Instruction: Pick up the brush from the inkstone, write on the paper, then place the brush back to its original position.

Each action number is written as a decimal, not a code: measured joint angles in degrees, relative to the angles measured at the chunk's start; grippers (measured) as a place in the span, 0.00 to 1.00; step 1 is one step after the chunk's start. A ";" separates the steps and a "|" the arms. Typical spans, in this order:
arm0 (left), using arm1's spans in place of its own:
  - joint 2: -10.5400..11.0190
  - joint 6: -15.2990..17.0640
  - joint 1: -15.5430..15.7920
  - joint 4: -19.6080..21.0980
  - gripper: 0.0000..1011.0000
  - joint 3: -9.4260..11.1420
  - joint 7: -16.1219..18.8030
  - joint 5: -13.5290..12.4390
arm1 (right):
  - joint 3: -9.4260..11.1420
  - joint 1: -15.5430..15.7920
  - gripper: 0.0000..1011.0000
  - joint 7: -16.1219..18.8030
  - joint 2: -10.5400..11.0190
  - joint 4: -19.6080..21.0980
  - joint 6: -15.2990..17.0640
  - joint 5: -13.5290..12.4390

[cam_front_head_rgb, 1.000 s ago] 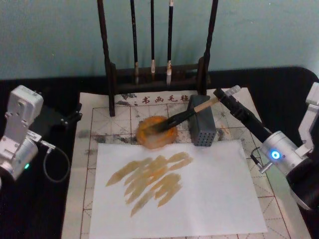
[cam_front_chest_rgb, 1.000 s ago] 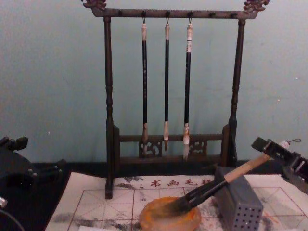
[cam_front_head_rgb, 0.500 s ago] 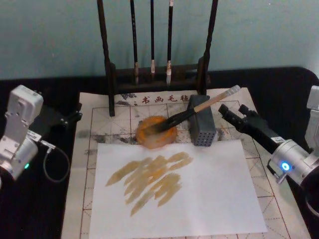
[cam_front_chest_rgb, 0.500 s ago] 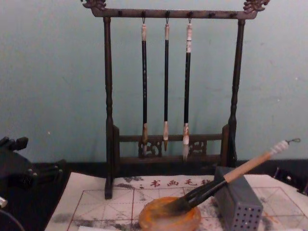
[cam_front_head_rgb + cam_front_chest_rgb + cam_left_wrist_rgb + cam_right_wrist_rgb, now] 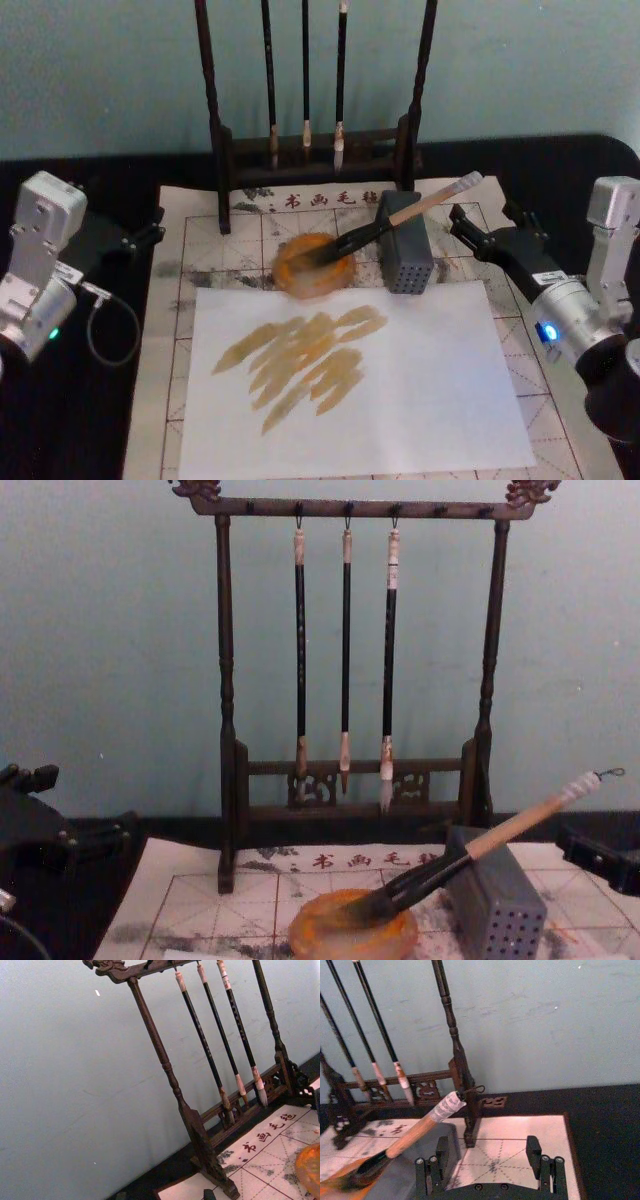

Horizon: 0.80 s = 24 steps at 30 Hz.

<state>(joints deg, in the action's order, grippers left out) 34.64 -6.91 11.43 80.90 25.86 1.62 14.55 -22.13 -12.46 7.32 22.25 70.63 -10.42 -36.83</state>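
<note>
Gaping empty, the right gripper [image 5: 490,1162] sits low over the gridded mat, its two black fingers [image 5: 439,1157] wide apart with nothing between them; it is near the brush's wrapped end but clear of it. In the head view it lies at the mat's right edge [image 5: 487,236], the silver wrist behind it showing a blue light.

The brush [image 5: 392,219] rests slanted: dark bristles in the inkstone [image 5: 313,266], black lower section leaning on the top edge of the grey perforated block [image 5: 405,255], pale wooden handle rising to a white-wrapped end with a small wire loop. The inkstone is a round, shallow, orange-brown dish just left of the block.

A plain white sheet [image 5: 355,385] lies in front of the inkstone, marked with tan, streaky strokes. Under it, the paper [image 5: 175,330] is gridded, ink-smudged, with printed characters along its far edge.

Three thin black-handled brushes [image 5: 345,660] hang from a dark turned-wood rack [image 5: 225,710] behind.

Left gripper [image 5: 130,238]: parked off the mat's left edge; its fingers are open.
</note>
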 joint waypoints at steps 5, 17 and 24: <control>0.00 0.00 0.00 0.00 0.99 0.00 0.00 0.00 | -0.51 -0.87 0.99 -4.44 -1.86 -1.86 -2.02 4.94; 0.00 0.00 0.00 0.00 0.99 0.00 0.00 0.00 | 0.56 -1.14 0.99 -6.29 -3.69 -2.60 -1.69 6.80; 0.00 0.00 0.00 0.00 0.99 0.00 0.00 0.00 | 0.44 -1.14 0.99 -6.29 -3.58 -2.60 -1.76 6.80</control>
<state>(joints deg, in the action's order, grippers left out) 34.64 -6.91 11.43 80.90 25.86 1.62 14.55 -21.70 -13.60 1.03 18.66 68.03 -12.18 -30.03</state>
